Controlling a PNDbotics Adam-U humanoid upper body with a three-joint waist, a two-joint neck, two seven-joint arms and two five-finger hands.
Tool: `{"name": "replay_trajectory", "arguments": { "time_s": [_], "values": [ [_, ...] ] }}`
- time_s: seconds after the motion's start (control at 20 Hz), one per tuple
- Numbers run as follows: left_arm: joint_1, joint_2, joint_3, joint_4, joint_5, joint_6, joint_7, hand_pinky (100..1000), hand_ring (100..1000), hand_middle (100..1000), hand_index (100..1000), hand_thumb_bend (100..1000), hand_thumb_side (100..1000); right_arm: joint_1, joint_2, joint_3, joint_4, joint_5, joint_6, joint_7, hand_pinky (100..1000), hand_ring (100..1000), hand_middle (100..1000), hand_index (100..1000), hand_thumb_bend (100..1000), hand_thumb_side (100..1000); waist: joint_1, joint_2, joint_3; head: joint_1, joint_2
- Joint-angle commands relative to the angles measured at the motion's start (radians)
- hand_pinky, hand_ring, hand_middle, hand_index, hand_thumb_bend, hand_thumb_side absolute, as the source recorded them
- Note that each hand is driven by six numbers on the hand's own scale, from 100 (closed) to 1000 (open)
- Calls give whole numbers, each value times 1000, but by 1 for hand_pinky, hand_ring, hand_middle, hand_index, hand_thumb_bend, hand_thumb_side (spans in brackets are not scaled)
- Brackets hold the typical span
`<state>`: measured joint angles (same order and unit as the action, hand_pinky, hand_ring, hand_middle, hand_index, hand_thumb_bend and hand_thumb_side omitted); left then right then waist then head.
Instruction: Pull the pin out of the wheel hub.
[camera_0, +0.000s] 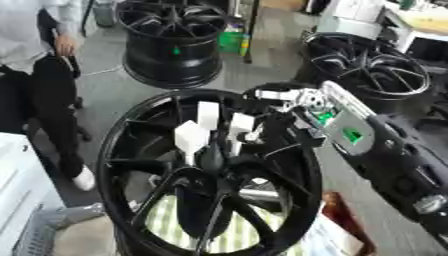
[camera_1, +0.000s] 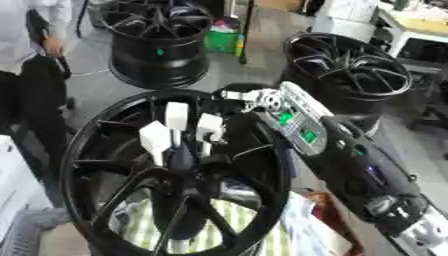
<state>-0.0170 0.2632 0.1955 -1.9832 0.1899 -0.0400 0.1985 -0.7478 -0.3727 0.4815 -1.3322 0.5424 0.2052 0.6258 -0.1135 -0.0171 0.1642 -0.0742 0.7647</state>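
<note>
Right arm (camera_0: 402, 170): black with a silver panel carrying green marks, coming in from the lower right and filling the near corner.
Right hand (camera_0: 278, 100): reaching over the upper right rim of the wheel hub (camera_0: 114, 150); whether its fingers are curling or lying straight cannot be told.
Pins (camera_0: 208, 116): three white blocks on thin stems standing near the hub's centre, just left of the hand; contact between the hand and the nearest one is hard to make out.
Wheel hub: black, spoked, lying face up closest to the camera, its lower edge cut off.
Surface: striped green-and-white cloth (camera_0: 236, 232) showing between the spokes.
Room: grey floor (camera_0: 254, 70) carrying two more black wheels, one far left (camera_0: 171, 47) and one far right (camera_1: 350, 70).
Left hand: showing in neither view.
</note>
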Motion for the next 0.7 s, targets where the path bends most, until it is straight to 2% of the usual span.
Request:
{"name": "replay_trajectory", "arguments": {
  "time_s": [0.05, 0.4, 0.45, 0.7],
  "values": [
    [-12, 17, 5, -17, -4, -5, -4, 849, 843, 635, 827, 207, 610, -14, -8, -19, 4, 6, 2, -7, 854, 853, 810, 909, 345, 349, 6, -4, 1, -4, 5],
    [-14, 16, 2, -17, -3, -4, -8, 849, 843, 636, 827, 207, 612, -9, 0, -29, 17, -1, 10, -15, 847, 845, 792, 894, 330, 358, 5, 0, 5, -7, 5],
    [-14, 16, 2, -17, -3, -4, -8, 850, 843, 636, 827, 206, 612, -10, 1, -30, 17, -2, 11, -17, 836, 834, 738, 860, 305, 354, 5, 0, 5, -7, 5],
    [-14, 16, 0, -17, -2, -3, -12, 850, 843, 636, 827, 206, 613, -10, 2, -37, 15, -26, 32, -60, 818, 810, 597, 752, 240, 307, 5, 1, 6, -8, 5]
  ]
}}
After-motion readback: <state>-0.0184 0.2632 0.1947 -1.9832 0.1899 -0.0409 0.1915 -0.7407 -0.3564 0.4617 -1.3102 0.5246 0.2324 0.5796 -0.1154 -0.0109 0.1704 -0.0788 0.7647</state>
